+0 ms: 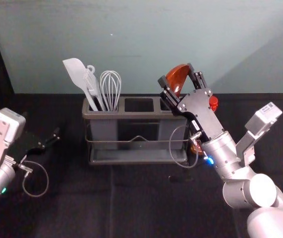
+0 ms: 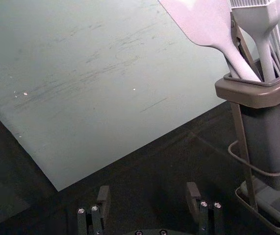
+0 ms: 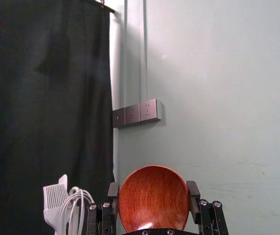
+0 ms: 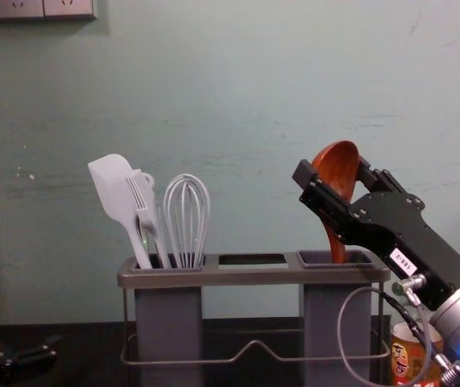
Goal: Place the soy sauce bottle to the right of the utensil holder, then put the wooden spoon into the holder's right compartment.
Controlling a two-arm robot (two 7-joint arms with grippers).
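Dark surface (image 1: 131, 203), pale wall (image 4: 238, 105) behind; spoon (image 4: 340, 173) upright in the right compartment (image 4: 322, 322), right of centre.
Right end effector (image 4: 332, 167), right of centre in the chest view, pinches the bowl by its sides; left end effector (image 2: 148, 190), parked at the head view's left edge, is spread. Bottle (image 1: 213, 102) stands right of the holder (image 1: 97, 115). Recommended: lower along the handle's line, part both fingers evenly, then back off without snagging the cable (image 4: 340, 322) on rim or bottle.
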